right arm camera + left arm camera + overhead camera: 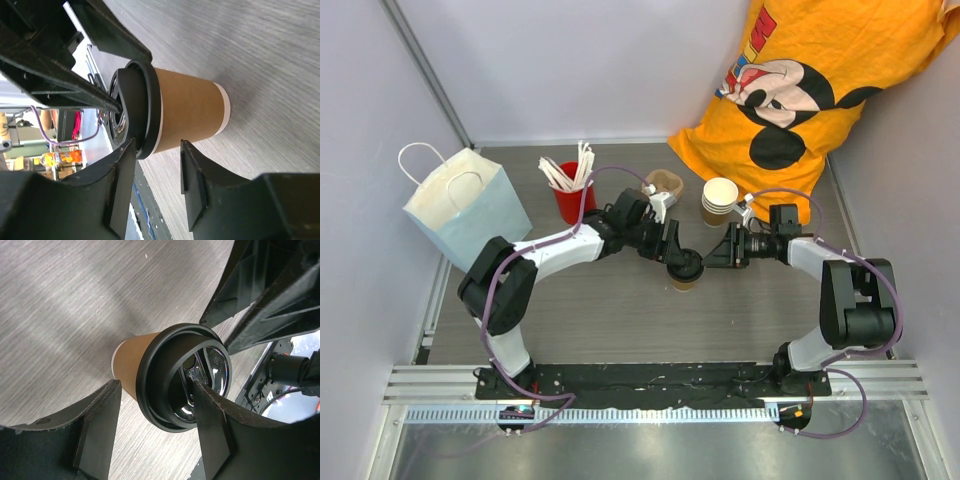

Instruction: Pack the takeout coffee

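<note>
Coffee pos: takeout coffee (685, 272) stands mid surface (620, 310), betw. the two arms, black lid (185, 375) on top.
Axis: upright, lid up; base looks to be down on the surface.
L pincer (155, 386): part open, holds nothing. One fingertip (202, 405) on lid top, other finger off the cup wall.
R pincer (156, 145): part open, no grip. Sits at cup's right, tips just beside the wall under the lid rim.
Key relation: both about equally near. In wrist views each gap looks lined up along the cup axis, not across its girth, so prob. needs a wrist roll before squeezing.
Room: bare surface toward arm bases. Paper bag (465, 205) well apart, far left, beyond L arm. Red cup (570, 200) & cup stack (720, 200) near, behind.
Risk: push at lid height could tip it.
</note>
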Controlling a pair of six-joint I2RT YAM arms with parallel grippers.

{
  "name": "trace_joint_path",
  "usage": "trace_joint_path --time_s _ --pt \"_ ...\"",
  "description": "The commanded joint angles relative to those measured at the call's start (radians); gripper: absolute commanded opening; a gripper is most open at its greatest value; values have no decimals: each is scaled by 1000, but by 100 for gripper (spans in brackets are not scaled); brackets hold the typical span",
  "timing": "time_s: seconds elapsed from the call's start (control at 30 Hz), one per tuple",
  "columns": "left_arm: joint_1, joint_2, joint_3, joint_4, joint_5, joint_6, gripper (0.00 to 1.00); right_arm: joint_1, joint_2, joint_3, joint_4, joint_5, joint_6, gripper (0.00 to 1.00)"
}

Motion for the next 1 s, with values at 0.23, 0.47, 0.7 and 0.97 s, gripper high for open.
trace_joint_path --time_s 0.23,0.47,0.7,0.97 --pt "-26 50 -32 -98 -209 82 61 9 50 -10 115 -7 80 33" --pt "-52 65 -17 -136 -262 112 59 32 67 -10 119 -3 88 17" --pt "-64 81 -4 -165 -299 133 57 55 93 1 91 15 62 16" --pt "-83 102 11 -196 -334 158 54 70 91 12 37 89 7 12"
